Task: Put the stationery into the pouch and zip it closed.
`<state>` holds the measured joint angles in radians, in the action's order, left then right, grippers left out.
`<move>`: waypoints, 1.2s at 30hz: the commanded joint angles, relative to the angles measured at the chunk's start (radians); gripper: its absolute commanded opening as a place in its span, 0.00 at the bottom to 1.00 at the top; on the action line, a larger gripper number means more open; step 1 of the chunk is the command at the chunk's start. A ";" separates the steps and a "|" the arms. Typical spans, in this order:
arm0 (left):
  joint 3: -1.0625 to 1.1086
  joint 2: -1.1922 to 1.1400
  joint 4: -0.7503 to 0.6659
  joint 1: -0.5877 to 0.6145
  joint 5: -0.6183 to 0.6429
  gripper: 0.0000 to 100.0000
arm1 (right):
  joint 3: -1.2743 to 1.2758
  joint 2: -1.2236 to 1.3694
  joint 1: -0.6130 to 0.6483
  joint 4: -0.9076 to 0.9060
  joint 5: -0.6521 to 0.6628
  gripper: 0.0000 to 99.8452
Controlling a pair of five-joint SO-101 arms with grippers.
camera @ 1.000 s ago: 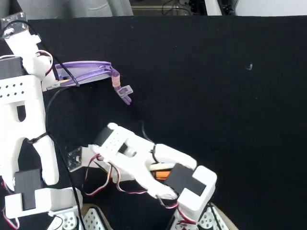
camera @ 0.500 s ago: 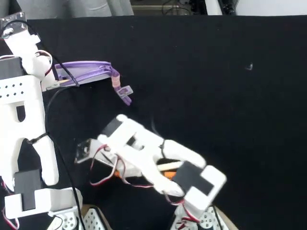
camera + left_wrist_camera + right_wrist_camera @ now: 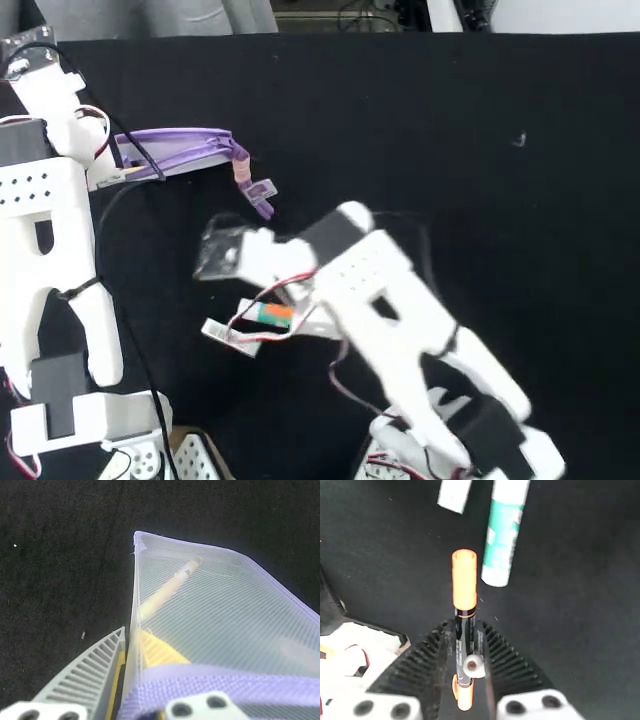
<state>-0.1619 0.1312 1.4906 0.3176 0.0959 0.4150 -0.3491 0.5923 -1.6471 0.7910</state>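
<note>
The purple-edged mesh pouch (image 3: 180, 148) hangs at the far left, and my left gripper (image 3: 129, 630) is shut on its rim. Through the mesh (image 3: 215, 605) I see a pale pencil (image 3: 167, 587) and a yellow shape beside the rim. A pink zip pull with a purple tab (image 3: 255, 190) dangles from the pouch's end. My right gripper (image 3: 464, 625) is shut on an orange-capped black pen (image 3: 464, 580), held above the table. Below it lie a teal-and-white stick (image 3: 502, 535) and a white block (image 3: 454, 492). My right arm (image 3: 370, 290) stretches across the table's middle, short of the pouch.
The table is a black cloth (image 3: 500, 200), bare on its right half. The left arm's white body (image 3: 45, 250) stands along the left edge. Both arm bases and loose wires (image 3: 350, 390) sit at the near edge.
My right arm has risen from the near edge and swung farther up the table toward the pouch, carrying the pen. The left arm and pouch have stayed put.
</note>
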 commanded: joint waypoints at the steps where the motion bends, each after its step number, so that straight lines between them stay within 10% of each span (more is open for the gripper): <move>1: -0.033 0.011 -0.009 0.024 -0.003 0.03 | -0.116 -0.088 -0.141 -0.015 0.018 0.02; 13: -0.033 0.011 -0.009 0.021 -0.003 0.03 | -0.432 -0.102 -0.367 0.037 -0.034 0.02; 36: -0.364 -0.043 0.209 -0.289 0.008 0.03 | -0.481 -0.142 -0.315 0.681 -0.516 0.02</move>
<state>-0.3629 0.1020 1.6425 0.0783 0.0959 -0.0130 -0.4104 0.2670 -1.0365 0.3122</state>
